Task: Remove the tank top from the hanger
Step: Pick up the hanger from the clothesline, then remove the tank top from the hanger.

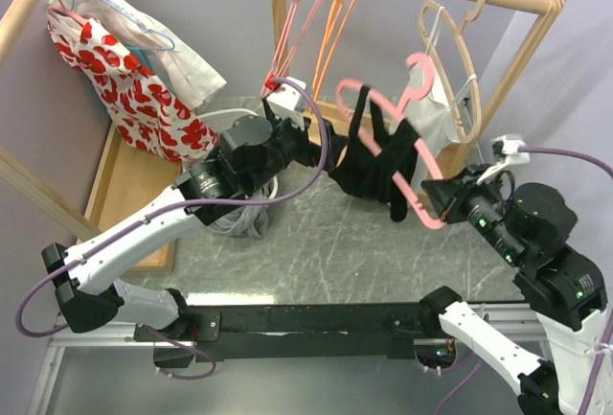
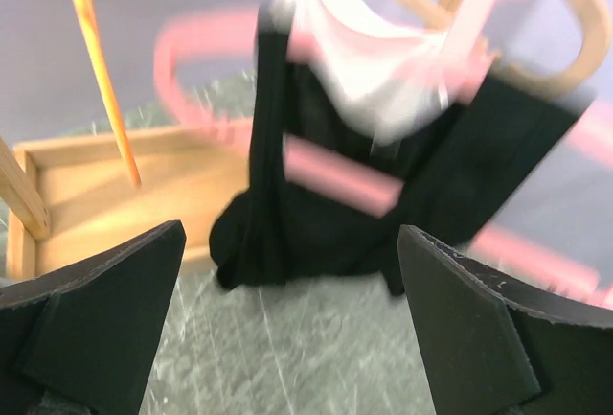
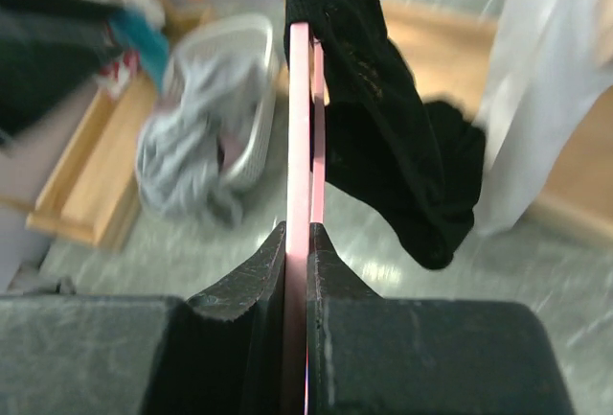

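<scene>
One limp black tank top [image 1: 369,161] drapes a thin pink hanger [image 3: 299,147].

The overhead view is lit evenly and softly; only faint shadows are cast on the desk [image 1: 335,242]. The left wrist view is smeared by motion blur, so the tank top [image 2: 316,223] and hanger [image 2: 335,173] are rendered without sharp edges. In the right wrist view the hanger is shown sharp at the right end effector [image 3: 299,238], while the basket [image 3: 255,113] behind is blurred
</scene>
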`<action>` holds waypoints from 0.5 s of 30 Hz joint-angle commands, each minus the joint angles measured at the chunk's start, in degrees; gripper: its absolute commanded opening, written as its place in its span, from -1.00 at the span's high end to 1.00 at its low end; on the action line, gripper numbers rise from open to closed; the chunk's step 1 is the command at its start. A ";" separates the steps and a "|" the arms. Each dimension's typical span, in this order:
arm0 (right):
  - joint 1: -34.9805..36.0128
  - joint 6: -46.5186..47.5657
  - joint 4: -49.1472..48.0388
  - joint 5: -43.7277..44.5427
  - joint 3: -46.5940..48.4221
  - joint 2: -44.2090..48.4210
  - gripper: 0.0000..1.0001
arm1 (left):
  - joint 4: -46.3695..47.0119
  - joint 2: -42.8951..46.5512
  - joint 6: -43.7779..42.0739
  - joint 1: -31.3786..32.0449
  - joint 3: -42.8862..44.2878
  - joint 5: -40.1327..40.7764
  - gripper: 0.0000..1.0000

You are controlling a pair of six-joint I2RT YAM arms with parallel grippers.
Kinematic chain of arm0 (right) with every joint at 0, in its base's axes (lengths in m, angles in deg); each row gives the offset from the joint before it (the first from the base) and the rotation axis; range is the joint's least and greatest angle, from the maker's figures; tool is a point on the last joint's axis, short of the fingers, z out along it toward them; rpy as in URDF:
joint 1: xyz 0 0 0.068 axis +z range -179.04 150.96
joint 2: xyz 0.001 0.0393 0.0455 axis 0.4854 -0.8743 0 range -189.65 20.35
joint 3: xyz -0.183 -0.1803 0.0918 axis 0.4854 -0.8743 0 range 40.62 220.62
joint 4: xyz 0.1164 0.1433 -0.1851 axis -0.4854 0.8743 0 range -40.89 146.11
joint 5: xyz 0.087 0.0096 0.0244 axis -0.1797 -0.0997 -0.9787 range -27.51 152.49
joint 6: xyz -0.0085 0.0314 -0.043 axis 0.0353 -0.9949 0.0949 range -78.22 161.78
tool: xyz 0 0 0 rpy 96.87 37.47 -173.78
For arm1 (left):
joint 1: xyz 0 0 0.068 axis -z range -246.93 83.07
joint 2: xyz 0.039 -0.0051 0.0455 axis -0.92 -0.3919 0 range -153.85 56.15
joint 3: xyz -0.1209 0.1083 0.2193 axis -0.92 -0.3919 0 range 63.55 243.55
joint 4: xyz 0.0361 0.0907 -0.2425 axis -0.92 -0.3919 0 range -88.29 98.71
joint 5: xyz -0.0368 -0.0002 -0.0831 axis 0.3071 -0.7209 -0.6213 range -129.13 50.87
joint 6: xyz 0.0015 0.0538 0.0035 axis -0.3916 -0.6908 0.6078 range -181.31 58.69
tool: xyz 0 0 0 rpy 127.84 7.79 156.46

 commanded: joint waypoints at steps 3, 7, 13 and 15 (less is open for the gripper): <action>0.42 -1.75 2.28 -8.70 -3.10 4.04 1.00 | 1.91 -2.07 -1.05 0.18 5.20 3.04 -0.99; 0.33 -1.39 4.04 -8.97 -2.93 5.72 1.00 | -0.20 -5.24 0.09 0.18 7.05 1.19 -0.99; 0.33 -0.51 4.66 -9.76 -2.84 7.30 1.00 | 0.15 -6.83 3.43 0.18 4.33 -3.29 -0.99; 0.42 -0.60 4.48 -9.94 -2.84 7.74 1.00 | 0.06 -7.18 4.48 0.18 3.19 -2.95 -0.99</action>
